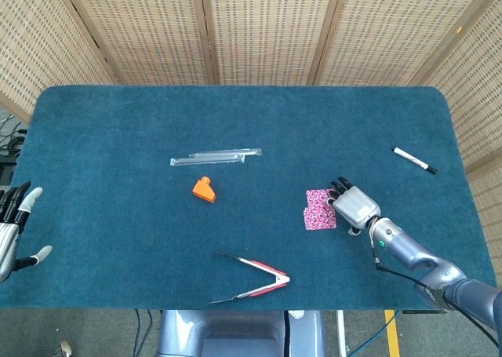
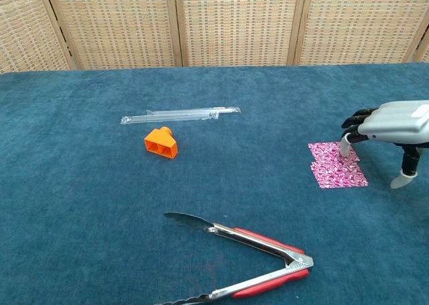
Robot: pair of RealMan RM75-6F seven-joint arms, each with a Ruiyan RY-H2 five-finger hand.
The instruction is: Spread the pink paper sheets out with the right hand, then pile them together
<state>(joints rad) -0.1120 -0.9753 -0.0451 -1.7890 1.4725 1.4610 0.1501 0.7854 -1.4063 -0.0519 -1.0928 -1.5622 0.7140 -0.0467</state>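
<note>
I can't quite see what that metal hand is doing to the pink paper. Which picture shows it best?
The chest view: from the side, a pale fingertip of the right hand presses on the far edge of the pink paper sheets. The head view looks down, so the hand and sheets appear smaller, the contact less clear.

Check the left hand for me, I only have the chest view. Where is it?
Observer: The left hand is at the left edge of the table, fingers apart, holding nothing.
Operator: Anything past the right hand? My frame cuts off there.
Observer: A marker lies further back than the right hand, near the table's right edge, well apart from it.
Operator: Is the forearm over the paper?
Observer: No. The right forearm runs off toward the near right corner, away from the paper; only the fingertips reach the paper's right edge.
</note>
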